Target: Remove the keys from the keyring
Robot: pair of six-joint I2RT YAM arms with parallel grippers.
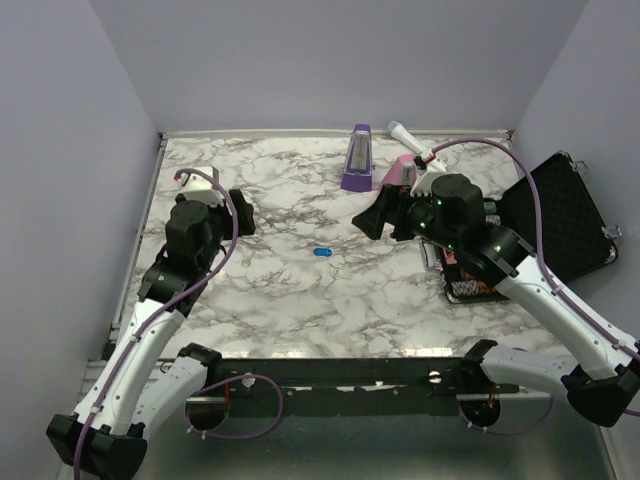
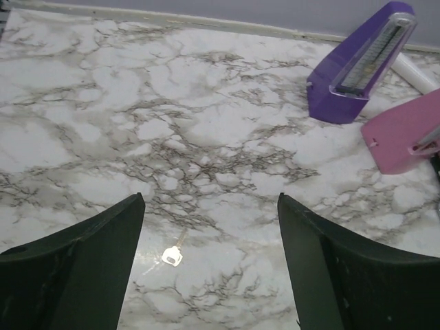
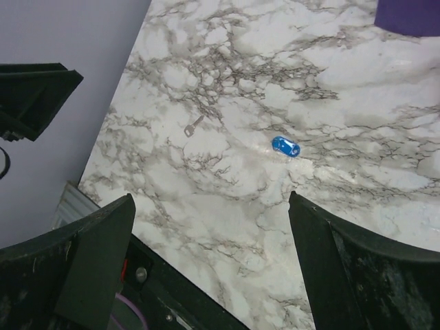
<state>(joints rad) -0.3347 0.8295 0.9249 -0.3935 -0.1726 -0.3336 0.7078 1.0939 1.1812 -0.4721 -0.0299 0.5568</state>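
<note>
The blue key [image 1: 322, 252] tag lies flat on the marble bench [image 1: 260, 300] between the two arms, ahead of the right claw [image 3: 210, 203] and touching nothing. A silver key [image 2: 172, 256] lies apart from it, showing between the fingers of the left claw [image 2: 210, 206]. Both claws are spread wide and grip nothing.

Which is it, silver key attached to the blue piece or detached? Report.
Detached. The silver key lies by itself, clearly apart from the blue piece.

keys [image 3: 284, 146] [image 3: 194, 126]: 1 | metronomes [image 2: 357, 65] [image 2: 402, 134]: 2 | black case [image 1: 562, 215]: 1 | white cylinder [image 1: 410, 140]: 1 | arms [image 1: 150, 340] [image 1: 560, 310]: 2
</note>
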